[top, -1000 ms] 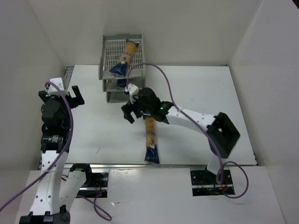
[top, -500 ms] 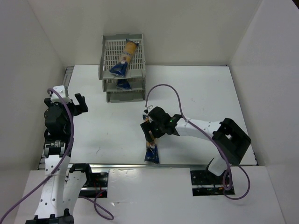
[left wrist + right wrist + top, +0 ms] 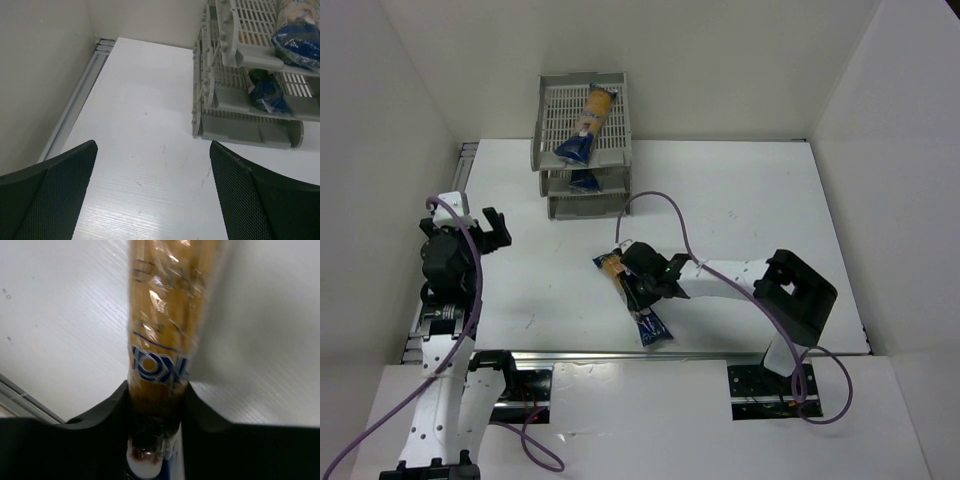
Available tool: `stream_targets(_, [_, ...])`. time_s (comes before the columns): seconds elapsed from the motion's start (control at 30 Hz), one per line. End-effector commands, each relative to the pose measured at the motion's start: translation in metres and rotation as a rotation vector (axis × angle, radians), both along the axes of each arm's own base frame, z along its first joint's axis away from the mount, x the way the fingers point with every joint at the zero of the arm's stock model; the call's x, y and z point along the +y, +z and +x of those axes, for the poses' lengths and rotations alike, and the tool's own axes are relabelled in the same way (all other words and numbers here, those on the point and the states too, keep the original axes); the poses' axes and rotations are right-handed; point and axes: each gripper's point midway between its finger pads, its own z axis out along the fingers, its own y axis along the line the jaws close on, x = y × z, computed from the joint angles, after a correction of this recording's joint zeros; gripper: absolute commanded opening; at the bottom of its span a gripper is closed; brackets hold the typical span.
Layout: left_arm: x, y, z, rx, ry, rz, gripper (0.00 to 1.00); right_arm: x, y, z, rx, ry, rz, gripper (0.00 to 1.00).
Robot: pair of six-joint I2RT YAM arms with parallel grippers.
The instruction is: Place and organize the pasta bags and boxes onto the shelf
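**Right arm.** The right end effector (image 3: 636, 288) is clamped around the middle of a pasta bag (image 3: 651, 326). In the right wrist view the bag's clear section, showing orange pasta, is pinched between the two black fingers (image 3: 100, 415). The bag sits slantwise over the near part of the bench (image 3: 740, 200), with its orange end toward the rack and its dark blue end toward the near edge. It cannot be told whether the bag rests on the bench or hangs just above it.

**Left arm.** The left end effector (image 3: 152, 147) is spread wide and holds nothing. It is over the left side of the bench, well apart from the held bag, and its camera faces the front of the rack.

**Storage.** The grey three-tier rack (image 3: 582, 150) stands at the far edge of the bench, left of centre. On its top tier a second pasta bag (image 3: 586, 122) lies slanted, blue end toward the front. In the middle tier lies a third pasta bag (image 3: 584, 182), of which only the blue end shows at the front.
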Motion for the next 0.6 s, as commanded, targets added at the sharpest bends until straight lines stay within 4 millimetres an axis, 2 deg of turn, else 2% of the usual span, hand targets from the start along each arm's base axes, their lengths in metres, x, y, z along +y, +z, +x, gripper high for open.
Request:
stream_targets(0.0, [0.004, 0.013, 0.001, -0.067, 0.023, -0.014, 1.00, -0.013, -0.022, 0.000, -0.036, 0.059, -0.116, 0.23])
stream_targets(0.03, [0.004, 0.016, 0.001, -0.077, 0.023, -0.013, 1.00, -0.013, -0.021, 0.004, -0.058, 0.072, -0.119, 0.14])
stream_targets(0.07, [0.008, 0.011, 0.001, -0.066, 0.041, -0.004, 1.00, -0.011, -0.017, 0.009, -0.085, 0.096, -0.124, 0.00])
stream_targets(0.13, [0.008, 0.013, 0.001, -0.075, 0.041, -0.003, 1.00, 0.002, -0.010, 0.014, -0.108, 0.109, -0.077, 0.00])
stream_targets(0.23, [0.009, 0.009, 0.002, -0.068, 0.041, -0.013, 1.00, 0.039, 0.012, 0.024, -0.140, 0.183, 0.042, 0.00])
stream_targets(0.27, [0.012, 0.009, 0.001, -0.068, 0.050, -0.013, 1.00, 0.060, 0.032, 0.030, -0.160, 0.200, 0.113, 0.00])
stream_targets(0.3, [0.011, 0.016, -0.001, -0.086, 0.050, -0.011, 1.00, 0.073, 0.043, 0.032, -0.147, 0.224, 0.173, 0.00])
stream_targets(0.33, [0.011, 0.014, -0.001, -0.077, 0.050, -0.012, 1.00, 0.081, 0.053, 0.042, -0.159, 0.213, 0.212, 0.00])
stream_targets(0.37, [0.011, 0.014, -0.001, -0.077, 0.050, -0.012, 1.00, 0.101, 0.082, 0.055, -0.218, 0.203, 0.291, 0.00])
stream_targets(0.43, [0.013, 0.021, -0.004, -0.096, 0.059, -0.010, 1.00, 0.116, 0.094, 0.069, -0.227, 0.160, 0.346, 0.00])
stream_targets(0.47, [0.013, 0.021, -0.004, -0.096, 0.059, -0.010, 1.00, 0.125, 0.112, 0.084, -0.259, 0.138, 0.393, 0.00])
stream_targets(0.5, [0.013, 0.021, -0.004, -0.096, 0.059, -0.010, 1.00, 0.130, 0.109, 0.089, -0.257, 0.115, 0.396, 0.00])
stream_targets(0.57, [0.015, 0.026, -0.005, -0.106, 0.068, -0.008, 1.00, 0.133, 0.116, 0.106, -0.274, 0.044, 0.413, 0.00])
